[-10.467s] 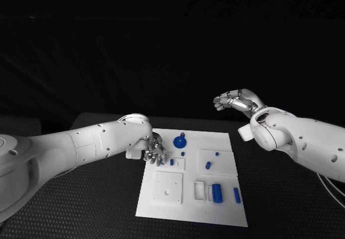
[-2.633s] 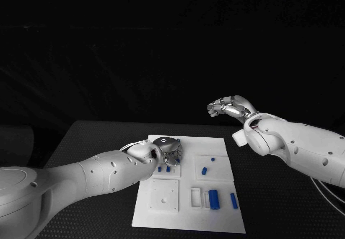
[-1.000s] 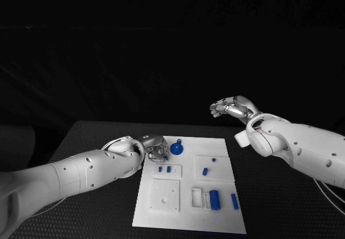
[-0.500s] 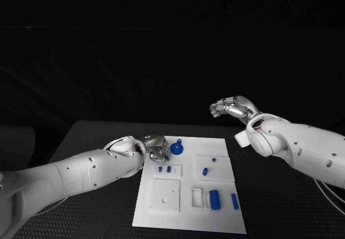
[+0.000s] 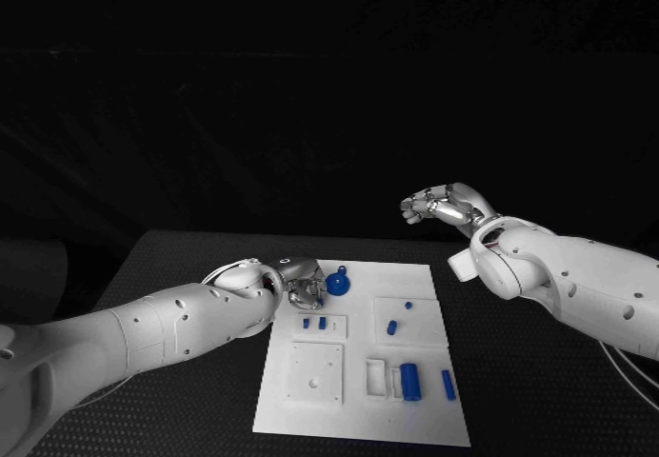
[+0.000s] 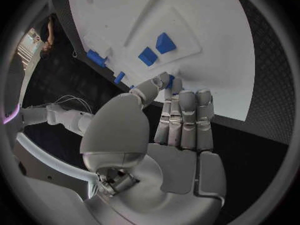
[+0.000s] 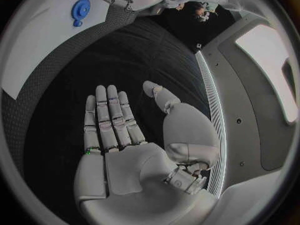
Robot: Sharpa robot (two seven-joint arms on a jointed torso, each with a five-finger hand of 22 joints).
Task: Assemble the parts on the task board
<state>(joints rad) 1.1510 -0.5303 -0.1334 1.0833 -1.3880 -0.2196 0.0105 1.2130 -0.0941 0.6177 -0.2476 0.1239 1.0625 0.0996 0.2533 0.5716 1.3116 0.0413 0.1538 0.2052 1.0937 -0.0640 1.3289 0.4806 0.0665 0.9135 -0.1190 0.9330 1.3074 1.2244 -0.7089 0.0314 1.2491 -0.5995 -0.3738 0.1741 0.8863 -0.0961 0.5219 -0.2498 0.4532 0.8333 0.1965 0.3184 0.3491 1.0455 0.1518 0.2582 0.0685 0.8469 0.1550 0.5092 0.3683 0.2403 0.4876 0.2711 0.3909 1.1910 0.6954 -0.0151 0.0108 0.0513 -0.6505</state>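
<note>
In the head view, the task board (image 5: 360, 354) lies at lower centre. The left hand (image 5: 301, 283) is seen at its upper left corner, just beside the round blue part (image 5: 338, 281); whether anything is pinched cannot be told here. The step is judged to be a hold on a small blue part, and a release of it is called for next. The right hand (image 5: 442, 206) is held raised at centre right, well apart.

In the left wrist view, the left hand (image 6: 178, 130) is shown with thumb and fingertips closed on a small blue part.

In the right wrist view, the right hand (image 7: 122, 135) is shown spread, empty.
</note>
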